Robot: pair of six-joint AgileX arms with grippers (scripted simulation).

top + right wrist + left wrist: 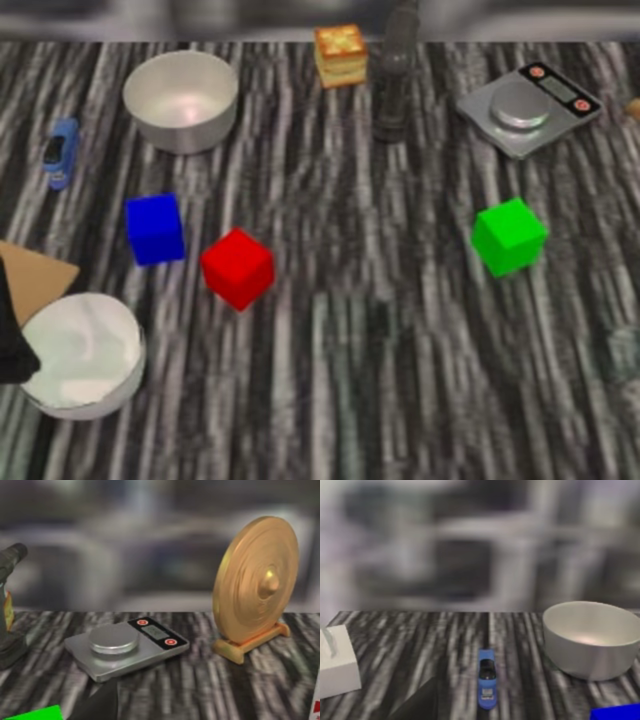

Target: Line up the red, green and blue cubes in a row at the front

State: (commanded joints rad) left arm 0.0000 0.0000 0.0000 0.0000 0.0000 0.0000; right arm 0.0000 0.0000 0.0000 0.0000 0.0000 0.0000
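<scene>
The striped black-and-white table (400, 380) fills the top view. On its left side, the near white bowl (82, 355) sits at the edge, partly covered by a dark piece of the left arm (12, 335); a tan board (35, 275) lies just behind it. A second, off-white bowl (182, 100) stands far left. On the far right rests a silver kitchen scale (528, 108) with two red buttons, and the right wrist view shows a gold disc on a stand (256, 587) near that scale. A dark upright tool (395, 75) stands at the far middle, with the orange-yellow patterned block (340, 55) just to its left.

The three cubes are not in a row. The red cube (237, 268) lies left of centre, the blue cube (154, 228) close by on its left and slightly farther back, apart from it. The green cube (509, 236) sits well apart on the right. A small light-blue gadget (60, 152) lies at the far left edge.

Neither pincer shows its fingers clearly, so I cannot tell how wide either stands; neither holds a cube.
</scene>
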